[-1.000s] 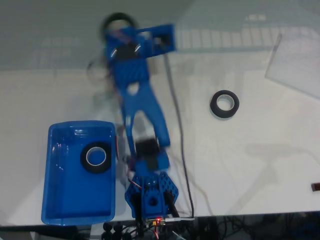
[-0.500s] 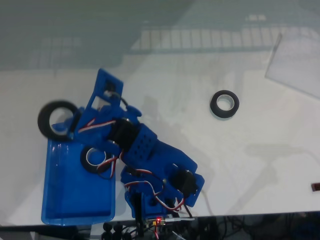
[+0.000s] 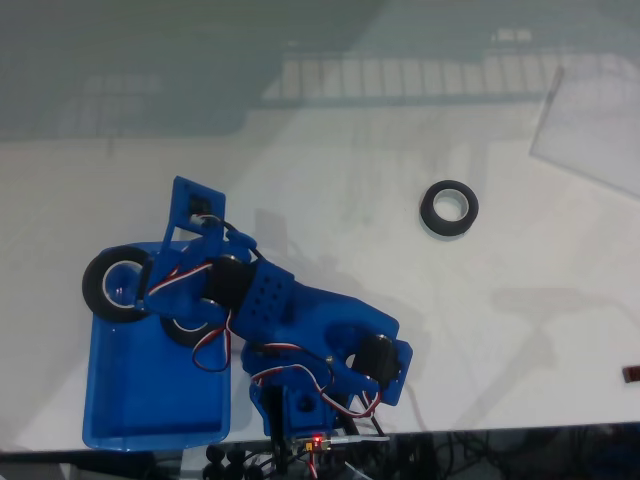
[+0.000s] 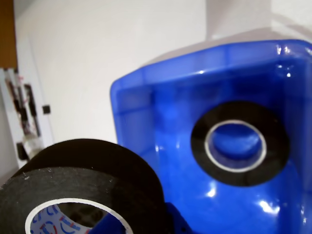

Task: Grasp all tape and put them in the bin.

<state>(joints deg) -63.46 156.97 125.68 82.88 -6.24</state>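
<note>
My claw (image 3: 128,290) is grasping a black tape roll (image 3: 113,285) over the blue bin's (image 3: 150,420) top-left corner, so I'd carry it further inward before releasing.

Glossy blue plastic bin (image 4: 146,97); matt black tape (image 4: 78,170); smooth white table (image 3: 400,320).

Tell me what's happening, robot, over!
Gripper shut on tape roll, above bin's corner. One roll inside bin, another on table. Nothing blocking.
</note>
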